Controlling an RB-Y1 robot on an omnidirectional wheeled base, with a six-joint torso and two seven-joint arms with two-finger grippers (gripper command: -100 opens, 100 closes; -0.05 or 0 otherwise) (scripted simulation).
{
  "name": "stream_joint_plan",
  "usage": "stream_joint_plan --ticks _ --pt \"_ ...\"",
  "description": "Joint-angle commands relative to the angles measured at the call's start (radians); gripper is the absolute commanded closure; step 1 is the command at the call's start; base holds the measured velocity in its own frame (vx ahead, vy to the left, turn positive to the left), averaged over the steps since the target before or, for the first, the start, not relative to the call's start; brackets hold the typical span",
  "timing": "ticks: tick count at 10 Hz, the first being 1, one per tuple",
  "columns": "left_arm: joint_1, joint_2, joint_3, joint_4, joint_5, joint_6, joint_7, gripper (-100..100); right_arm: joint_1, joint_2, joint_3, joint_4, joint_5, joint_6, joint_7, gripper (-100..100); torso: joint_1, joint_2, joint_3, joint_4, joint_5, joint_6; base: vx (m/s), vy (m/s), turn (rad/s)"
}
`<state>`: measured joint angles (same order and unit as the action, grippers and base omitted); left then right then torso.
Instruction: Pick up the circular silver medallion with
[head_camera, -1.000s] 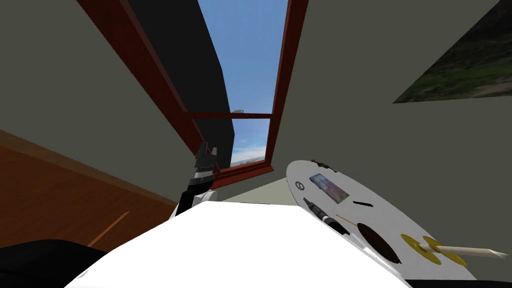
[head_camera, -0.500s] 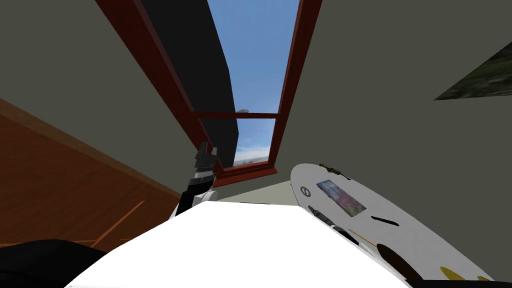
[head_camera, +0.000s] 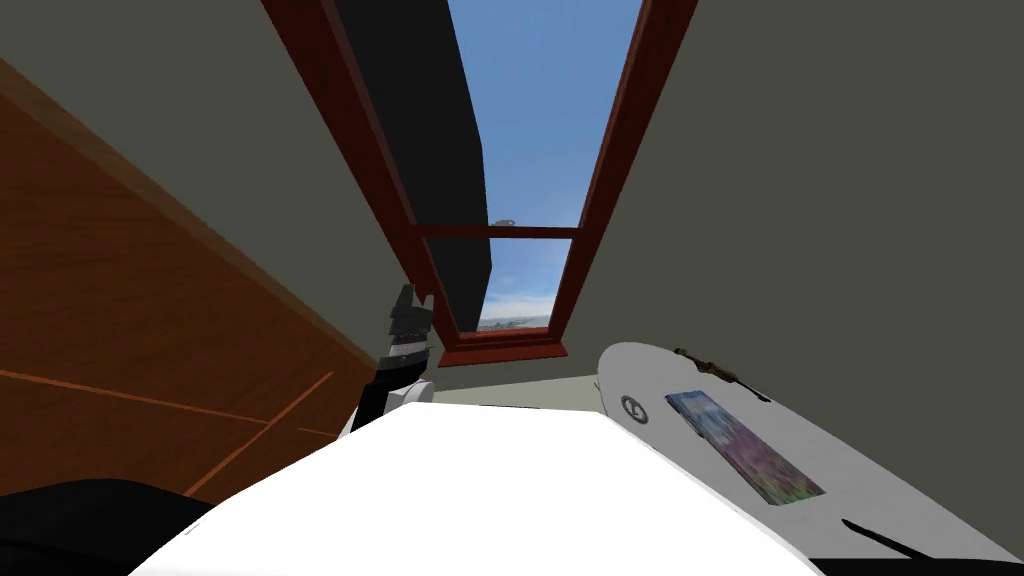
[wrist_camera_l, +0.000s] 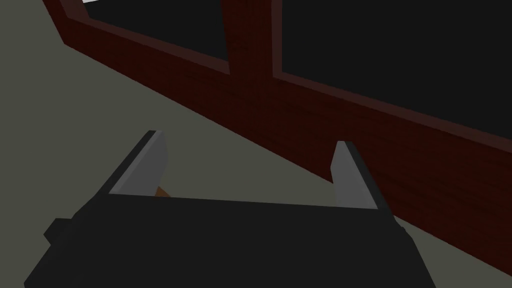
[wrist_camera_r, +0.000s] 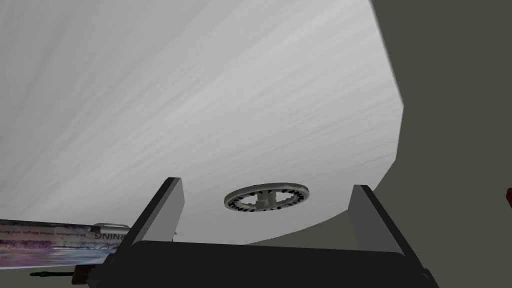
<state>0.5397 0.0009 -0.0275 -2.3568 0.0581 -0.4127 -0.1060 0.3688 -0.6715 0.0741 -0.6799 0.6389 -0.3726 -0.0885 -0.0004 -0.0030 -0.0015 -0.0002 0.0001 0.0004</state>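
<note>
On the white round table (wrist_camera_r: 200, 100), the silver medallion (wrist_camera_r: 266, 197) lies flat ahead of the wide-spread fingers of the right gripper (wrist_camera_r: 266, 186), touching neither; the left gripper (wrist_camera_l: 247, 139) is likewise spread, empty

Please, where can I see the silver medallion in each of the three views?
Head view: medallion on the white table, near its end, beside the colourful card.
Right wrist view: medallion on the table, ahead of the open right end effector.
Left wrist view: the open left end effector faces away from the table.
Shared landmark: the colourful card.
</note>
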Motion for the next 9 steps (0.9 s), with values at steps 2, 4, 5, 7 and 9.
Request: stream_joint_plan --ticks 2,4,5,7,9 --pt "0.000 0.000 0.000 0.000 0.000 0.000 0.000 0 0.010 -0.012 0.022 0.072 0.026 -0.006 -0.004 -100 0.000 0.000 0.000 0.000 0.000 0.001 0.038 -0.014 0.247" --pt "0.000 0.000 0.000 0.000 0.000 0.000 0.000 0 0.015 -0.021 0.037 0.117 0.042 -0.010 -0.008 -100 -0.001 -0.002 -0.001 -0.001 0.000 0.000 0.068 -0.025 0.304" --pt "0.000 0.000 0.000 0.000 0.000 0.000 0.000 0 0.015 -0.021 0.037 0.112 0.042 -0.010 -0.008 -100 -0.001 -0.002 -0.001 -0.001 0.000 0.001 0.028 -0.014 -0.004" --pt "0.000 0.000 0.000 0.000 0.000 0.000 0.000 0 0.025 -0.034 0.066 0.180 0.070 -0.017 -0.015 -100 0.000 0.000 0.000 0.000 0.000 0.001 0.048 -0.014 0.372" --pt "0.000 0.000 0.000 0.000 0.000 0.000 0.000 0 0.030 -0.040 0.079 0.209 0.083 -0.020 -0.018 -100 -0.001 -0.003 -0.002 -0.001 0.000 0.001 0.069 -0.035 0.235"
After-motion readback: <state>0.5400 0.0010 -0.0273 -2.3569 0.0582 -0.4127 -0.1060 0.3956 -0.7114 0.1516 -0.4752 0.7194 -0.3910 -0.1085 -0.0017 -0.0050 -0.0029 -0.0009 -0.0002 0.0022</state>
